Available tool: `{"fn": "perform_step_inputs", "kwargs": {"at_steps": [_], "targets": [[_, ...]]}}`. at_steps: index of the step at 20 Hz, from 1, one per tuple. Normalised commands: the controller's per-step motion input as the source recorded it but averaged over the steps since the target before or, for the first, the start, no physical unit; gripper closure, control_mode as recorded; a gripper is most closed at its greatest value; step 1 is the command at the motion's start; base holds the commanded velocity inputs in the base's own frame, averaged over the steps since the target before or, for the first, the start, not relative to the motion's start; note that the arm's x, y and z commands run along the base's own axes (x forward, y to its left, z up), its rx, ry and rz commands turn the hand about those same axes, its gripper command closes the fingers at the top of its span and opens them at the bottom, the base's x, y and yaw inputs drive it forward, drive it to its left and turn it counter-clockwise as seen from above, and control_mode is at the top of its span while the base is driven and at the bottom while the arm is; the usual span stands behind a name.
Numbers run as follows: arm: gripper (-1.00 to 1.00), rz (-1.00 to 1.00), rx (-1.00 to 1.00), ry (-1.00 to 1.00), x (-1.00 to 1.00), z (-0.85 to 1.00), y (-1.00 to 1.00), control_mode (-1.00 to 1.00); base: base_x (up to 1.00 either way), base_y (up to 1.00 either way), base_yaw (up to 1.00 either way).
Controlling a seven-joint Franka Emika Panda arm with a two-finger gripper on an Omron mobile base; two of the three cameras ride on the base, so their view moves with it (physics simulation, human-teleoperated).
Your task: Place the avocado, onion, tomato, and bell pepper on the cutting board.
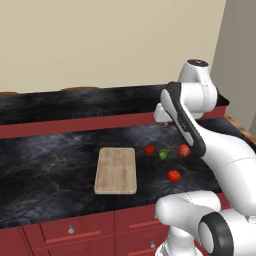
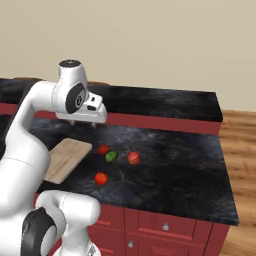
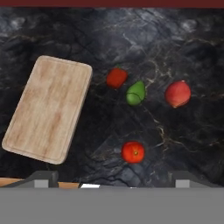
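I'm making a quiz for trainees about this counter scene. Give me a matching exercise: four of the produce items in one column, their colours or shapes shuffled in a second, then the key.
1. avocado
2. onion
3. tomato
4. bell pepper

A. smooth bright orange-red ball
B. bright green
C. deep red, lumpy
D. pale pinkish-red ball

Pairs: 1-B, 2-D, 3-A, 4-C

The cutting board (image 3: 47,108) lay bare; bell pepper (image 3: 116,77) and avocado (image 3: 136,93) nearly touched; onion (image 3: 177,94) and tomato (image 3: 133,152) stood apart
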Motion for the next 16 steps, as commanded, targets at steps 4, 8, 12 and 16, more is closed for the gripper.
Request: {"fn": "perform_step_inputs", "kwargs": {"at_steps": [4,8,12,16], "targets": [[-1.00,0.00,0.00,0.03,-0.05,-0.32,-0.19,-1.00,0.00,0.00,0.00],[-1.00,0.00,0.00,0.05,0.00,-0.32,-0.18,-1.00,0.00,0.00,0.00],[-1.00,0.00,0.00,0.08,0.00,-0.34,-0.20,-1.00,0.00,0.00,0.00],[-1.00,0.00,0.00,0.05,0.00,-0.31,-0.23,-1.00,0.00,0.00,0.00]]}}
